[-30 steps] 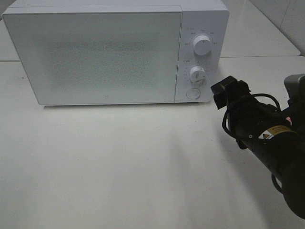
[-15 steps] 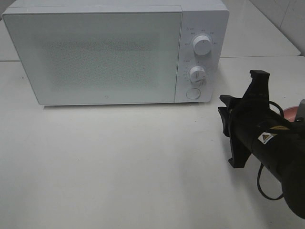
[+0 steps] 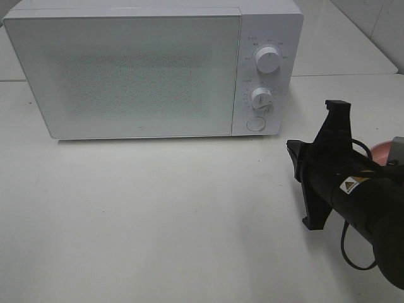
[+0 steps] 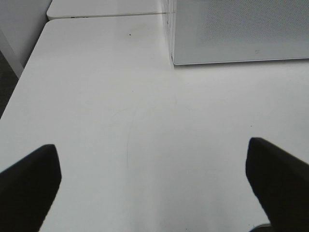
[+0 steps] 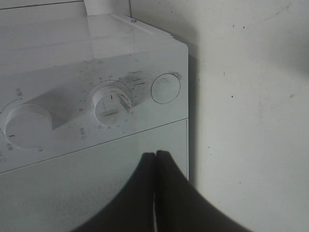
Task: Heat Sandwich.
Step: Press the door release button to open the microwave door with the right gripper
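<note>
We are looking down on a white counter (image 3: 158, 214) with a white microwave (image 3: 139, 69) standing at its far side, its door shut. On the microwave's right panel we are seeing an upper knob (image 3: 268, 60), a lower knob (image 3: 261, 98) and a round button (image 3: 255, 124) under them.

Our right tool (image 3: 295, 151) is hovering above the counter near the microwave's lower right corner, apart from it. In the right wrist view this tool (image 5: 155, 157) is showing its two dark fingers (image 5: 171, 193) pressed flat against each other with nothing between them, pointing toward the control panel.

Our left tool (image 4: 150, 147) is appearing only in the left wrist view. Its two fingers (image 4: 29, 183) are standing far apart at the picture's edges, with only bare counter between them, and a front corner of the microwave is lying ahead of it.

Behind the right arm, a sliver of a pink plate (image 3: 380, 150) is peeking out at the right edge of the counter.

We are not finding the sandwich in any view, so we cannot tell where it is.
</note>
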Robot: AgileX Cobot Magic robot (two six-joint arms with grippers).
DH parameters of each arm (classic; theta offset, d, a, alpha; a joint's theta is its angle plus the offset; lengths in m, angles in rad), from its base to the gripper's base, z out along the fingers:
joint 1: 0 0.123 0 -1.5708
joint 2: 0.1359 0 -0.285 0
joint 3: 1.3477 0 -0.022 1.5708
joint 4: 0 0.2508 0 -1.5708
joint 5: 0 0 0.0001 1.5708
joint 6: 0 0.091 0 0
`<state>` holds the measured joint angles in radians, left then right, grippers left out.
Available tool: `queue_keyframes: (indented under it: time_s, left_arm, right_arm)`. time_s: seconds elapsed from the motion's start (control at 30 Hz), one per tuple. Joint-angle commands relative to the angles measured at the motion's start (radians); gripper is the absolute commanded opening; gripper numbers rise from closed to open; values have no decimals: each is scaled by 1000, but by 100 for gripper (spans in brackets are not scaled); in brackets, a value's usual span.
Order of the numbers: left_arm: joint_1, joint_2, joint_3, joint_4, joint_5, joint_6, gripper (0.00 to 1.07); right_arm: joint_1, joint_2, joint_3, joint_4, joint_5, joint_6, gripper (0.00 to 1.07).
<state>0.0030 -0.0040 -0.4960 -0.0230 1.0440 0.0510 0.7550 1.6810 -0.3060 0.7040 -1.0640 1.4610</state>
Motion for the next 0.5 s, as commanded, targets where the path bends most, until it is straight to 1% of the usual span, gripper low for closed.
queue_keyframes:
  time_s: [0.03,0.27,0.4,0.5]
  left_arm:
    - [4,-26,2,-8,-9,1,99]
    - [4,-26,2,-8,-9,1,99]
    - [4,-26,2,-8,-9,1,99]
    - [4,-26,2,-8,-9,1,99]
  right_arm:
    - [2,-6,-2,-11,2,-37,0]
    - [-1,37,-19,-12,-4,-35,0]
    - [-1,109,-62,-19,-5,-16,0]
    - [-1,129,-78,-19,-3,-13,0]
